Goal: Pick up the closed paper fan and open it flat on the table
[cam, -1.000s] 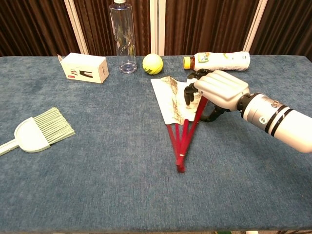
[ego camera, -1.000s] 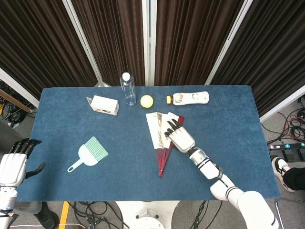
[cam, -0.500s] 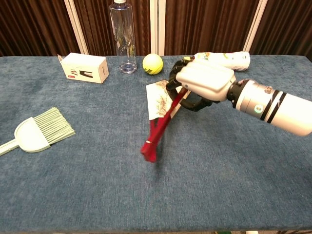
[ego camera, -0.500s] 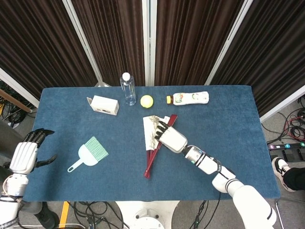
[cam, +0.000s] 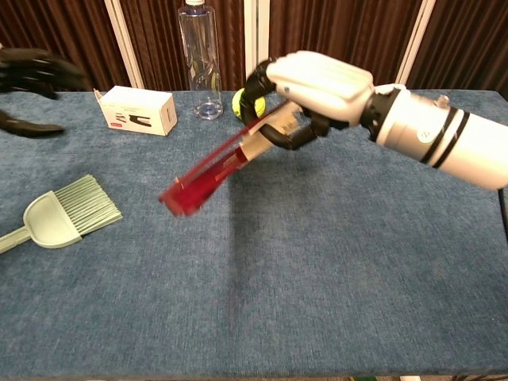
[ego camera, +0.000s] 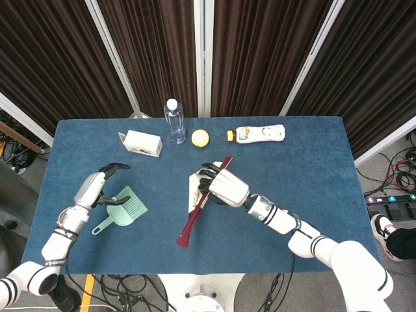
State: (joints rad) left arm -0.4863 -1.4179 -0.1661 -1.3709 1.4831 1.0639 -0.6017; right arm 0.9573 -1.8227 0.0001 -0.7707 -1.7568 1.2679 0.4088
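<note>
The paper fan (ego camera: 195,214) (cam: 208,173) has red ribs and white paper, and is nearly folded together. It hangs in the air, tilted, its red pivot end pointing down to the left. My right hand (ego camera: 220,185) (cam: 309,91) grips it around the paper end, well above the blue table (ego camera: 292,169) (cam: 317,270). My left hand (ego camera: 97,186) (cam: 32,75) hovers over the table's left side with fingers apart and nothing in them, above the small brush.
A pale green dustpan brush (ego camera: 122,208) (cam: 59,213) lies at the left. Along the back stand a white box (ego camera: 143,143) (cam: 136,111), a clear bottle (ego camera: 174,121) (cam: 198,59), a yellow ball (ego camera: 200,137) and a lying white bottle (ego camera: 259,134).
My right hand has lifted the fan off the table and carried it left; its leaves have closed up. My left hand has come in from the left edge over the table.
</note>
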